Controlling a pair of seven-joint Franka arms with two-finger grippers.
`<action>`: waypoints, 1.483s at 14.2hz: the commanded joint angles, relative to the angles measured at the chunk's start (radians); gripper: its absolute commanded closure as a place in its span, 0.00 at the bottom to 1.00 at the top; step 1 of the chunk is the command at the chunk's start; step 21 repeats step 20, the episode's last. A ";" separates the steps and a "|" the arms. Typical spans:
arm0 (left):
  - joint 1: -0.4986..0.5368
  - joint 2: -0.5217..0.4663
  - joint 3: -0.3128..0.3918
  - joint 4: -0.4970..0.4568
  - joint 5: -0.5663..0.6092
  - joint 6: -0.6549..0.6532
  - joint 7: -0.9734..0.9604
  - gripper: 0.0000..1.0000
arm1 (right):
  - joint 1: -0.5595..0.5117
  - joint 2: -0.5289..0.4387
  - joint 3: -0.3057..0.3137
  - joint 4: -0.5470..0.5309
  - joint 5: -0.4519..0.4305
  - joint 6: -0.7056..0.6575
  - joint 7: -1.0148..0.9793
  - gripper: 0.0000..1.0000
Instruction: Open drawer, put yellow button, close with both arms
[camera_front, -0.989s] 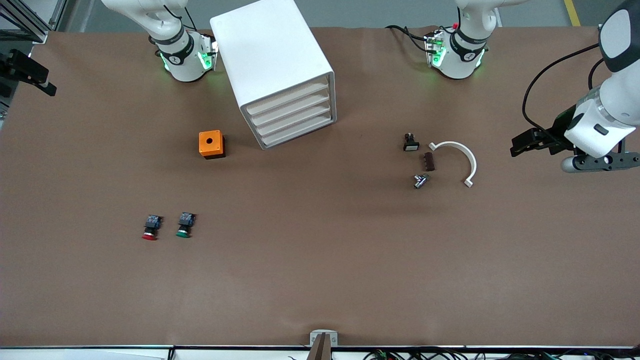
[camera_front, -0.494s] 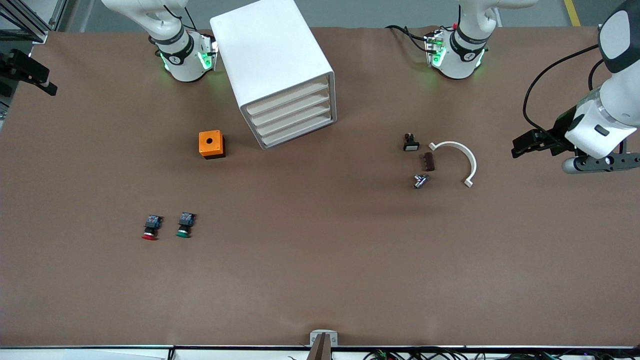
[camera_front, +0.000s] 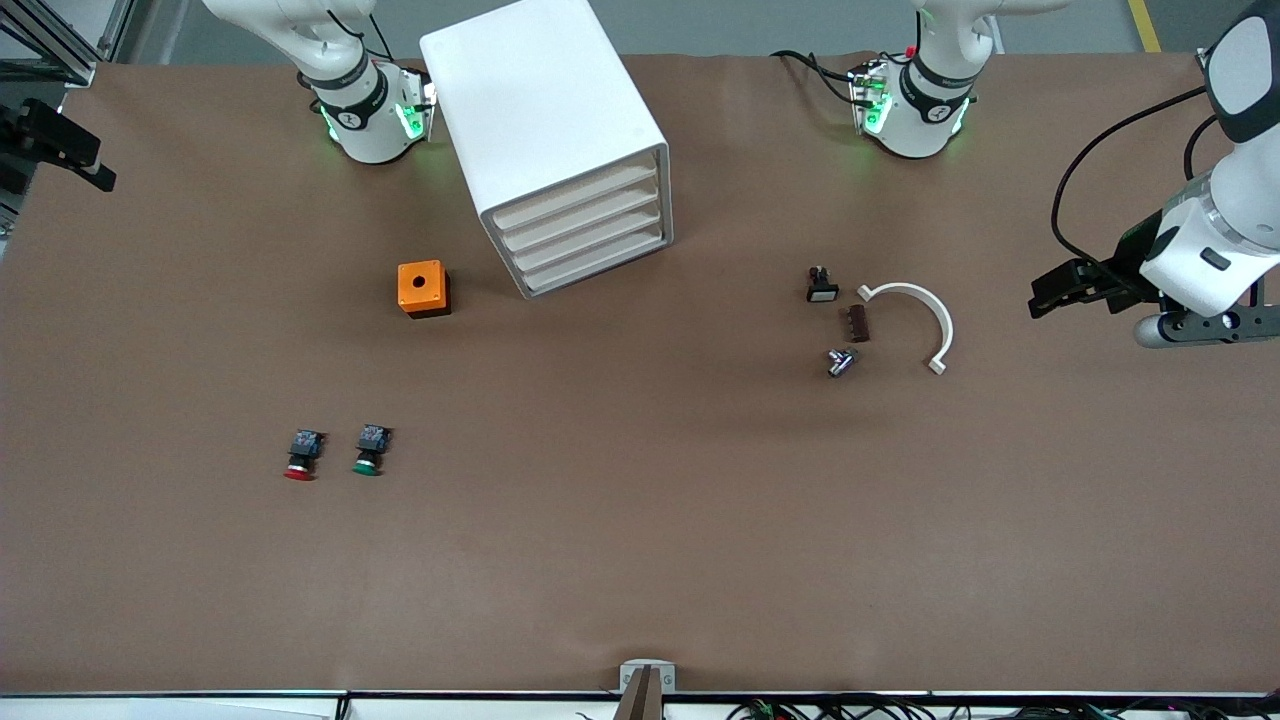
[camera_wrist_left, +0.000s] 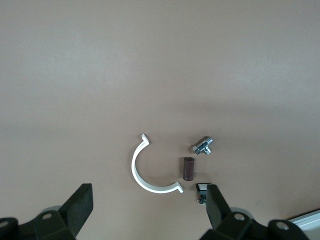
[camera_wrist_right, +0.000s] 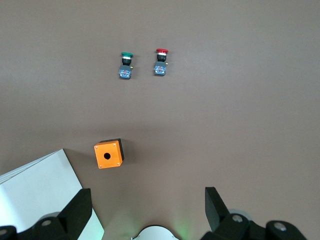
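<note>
While my left gripper (camera_wrist_left: 147, 212) hangs open above the white clip (camera_wrist_left: 150, 170), my right gripper (camera_wrist_right: 145, 212), fingers spread, waits high over the orange box (camera_wrist_right: 109, 154), all cabinet (camera_front: 555, 140) drawers shut.

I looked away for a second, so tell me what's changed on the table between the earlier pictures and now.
Only the left arm moved: its left gripper, fingers open and empty, drifted slightly toward the left arm's end of the table. Nothing was grasped or released. The drawer cabinet stays closed, and the red button, green button, orange box and white clamp lie unchanged.
</note>
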 joint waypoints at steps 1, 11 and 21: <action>0.019 0.009 -0.017 0.035 0.024 -0.002 0.001 0.00 | -0.002 -0.029 0.008 -0.029 0.002 0.008 0.034 0.00; 0.022 0.005 -0.020 0.209 0.068 -0.108 0.007 0.00 | -0.004 -0.034 0.013 -0.027 -0.007 0.052 0.031 0.00; 0.024 0.005 -0.025 0.210 0.056 -0.110 0.005 0.00 | -0.008 -0.034 0.011 -0.029 -0.030 0.049 0.022 0.00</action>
